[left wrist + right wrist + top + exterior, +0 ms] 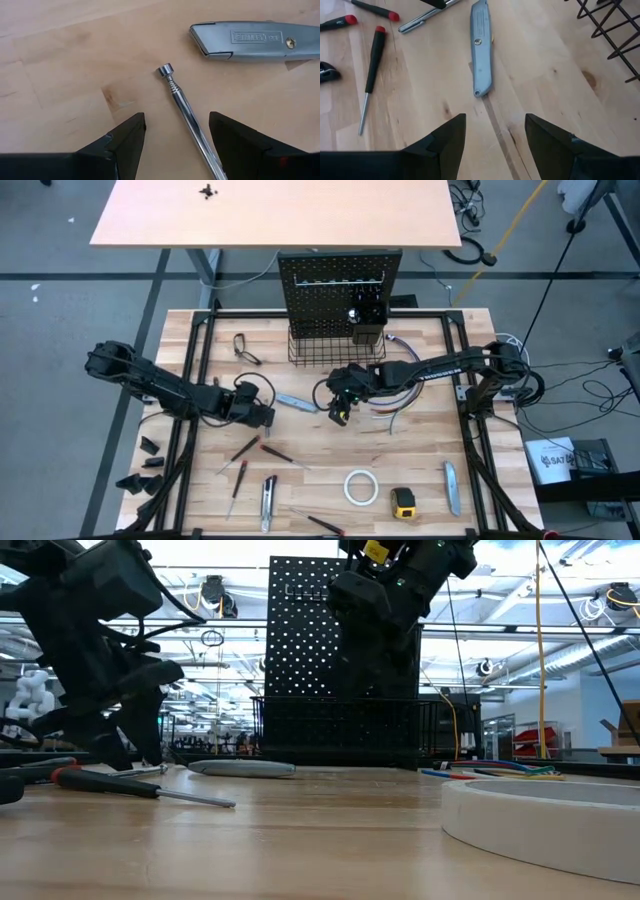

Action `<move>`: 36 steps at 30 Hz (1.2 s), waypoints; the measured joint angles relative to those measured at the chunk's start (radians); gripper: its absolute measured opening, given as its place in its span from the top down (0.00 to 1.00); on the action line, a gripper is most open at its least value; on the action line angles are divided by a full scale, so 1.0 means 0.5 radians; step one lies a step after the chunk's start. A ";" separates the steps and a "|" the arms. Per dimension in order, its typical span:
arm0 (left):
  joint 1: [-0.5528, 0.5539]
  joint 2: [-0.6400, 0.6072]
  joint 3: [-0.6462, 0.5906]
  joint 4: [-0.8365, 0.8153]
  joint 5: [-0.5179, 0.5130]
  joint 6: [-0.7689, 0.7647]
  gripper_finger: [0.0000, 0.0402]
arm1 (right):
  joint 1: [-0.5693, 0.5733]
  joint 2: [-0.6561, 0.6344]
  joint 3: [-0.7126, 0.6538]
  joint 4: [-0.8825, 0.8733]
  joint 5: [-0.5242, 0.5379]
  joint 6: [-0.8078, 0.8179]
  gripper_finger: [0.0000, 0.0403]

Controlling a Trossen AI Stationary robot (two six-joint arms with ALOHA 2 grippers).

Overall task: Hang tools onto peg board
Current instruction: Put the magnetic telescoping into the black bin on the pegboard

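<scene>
Most of the job is left to do. The peg board point(338, 285) stands at the back of the table point(430, 450), and almost all the tools lie flat on the wood. Only something dark sits in its small bin point(366, 320); what it is cannot be told.

The left gripper point(176, 137) is low over the table, fingers apart, around a thin silver rod point(186, 112) but not squeezing it. A grey knife point(250, 40) lies just beyond the rod's tip.

The right gripper point(495, 137) hangs in the air in front of the basket point(335, 350), fingers apart and holding nothing.

Still waiting are the screwdrivers point(245, 448), the tape roll point(361, 488), the tape measure point(403, 502) and more knives point(452, 486).
</scene>
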 joint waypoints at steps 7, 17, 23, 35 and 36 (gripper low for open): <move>0.025 0.013 0.070 -0.034 0.021 0.400 0.44 | -0.010 0.001 0.000 0.017 0.002 -0.015 0.51; 0.083 0.143 0.160 -0.062 0.083 0.555 0.54 | -0.015 0.002 0.000 0.013 0.001 0.027 0.51; 0.082 0.242 0.171 -0.112 0.095 0.352 0.58 | -0.011 0.002 0.000 -0.003 -0.001 0.054 0.51; 0.100 0.295 0.357 -0.415 0.001 0.545 0.92 | -0.015 0.002 -0.001 0.001 0.000 0.053 0.51; 0.114 0.295 0.357 -0.406 -0.009 0.558 0.95 | -0.017 0.002 -0.001 0.002 0.000 0.054 0.51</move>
